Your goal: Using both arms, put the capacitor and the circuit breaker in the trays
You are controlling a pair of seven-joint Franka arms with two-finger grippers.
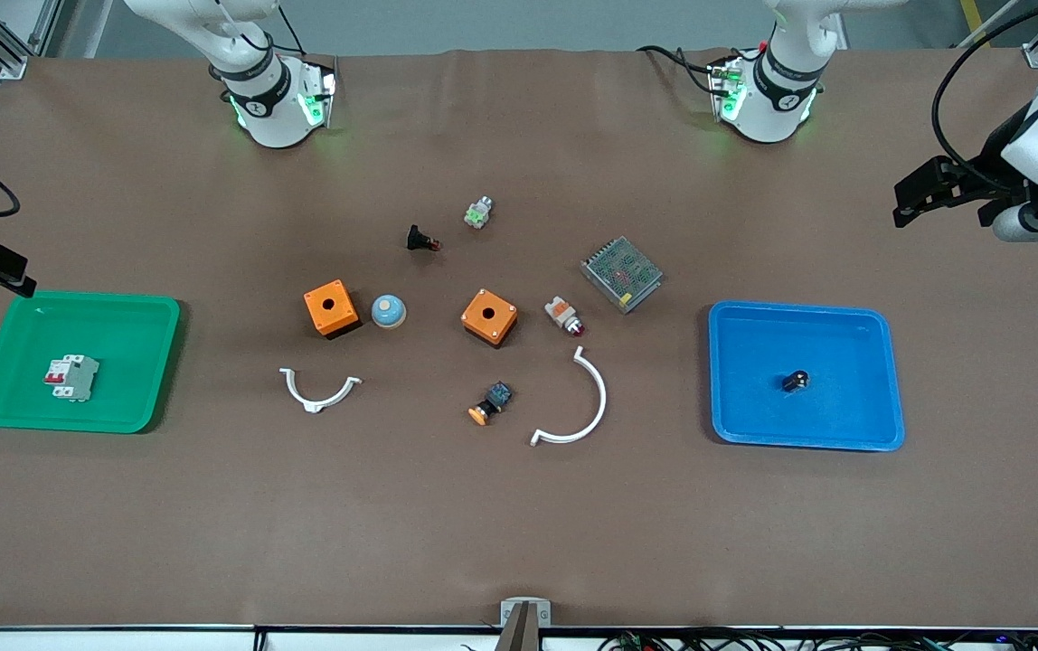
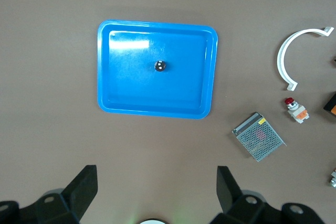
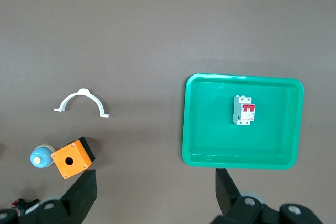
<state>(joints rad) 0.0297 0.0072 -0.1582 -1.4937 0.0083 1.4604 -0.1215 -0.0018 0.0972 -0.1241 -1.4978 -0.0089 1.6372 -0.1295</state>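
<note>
The circuit breaker (image 1: 71, 377), a white-grey block with red levers, lies in the green tray (image 1: 135, 316) at the right arm's end; it also shows in the right wrist view (image 3: 244, 110). The capacitor (image 1: 796, 381), a tiny black cylinder, lies in the blue tray (image 1: 844, 325) at the left arm's end; it also shows in the left wrist view (image 2: 160, 66). My left gripper (image 1: 908, 203) (image 2: 156, 190) is open and empty, raised above the table beside the blue tray. My right gripper (image 1: 13, 274) (image 3: 156, 192) is open and empty, raised by the green tray's edge.
In the table's middle lie two orange boxes (image 1: 330, 307) (image 1: 489, 316), a blue dome button (image 1: 388, 311), two white curved clips (image 1: 320, 391) (image 1: 578, 407), a mesh-covered module (image 1: 621, 273), an orange-capped button (image 1: 490, 403), a white-and-orange part (image 1: 563, 316) and a black part (image 1: 421, 240).
</note>
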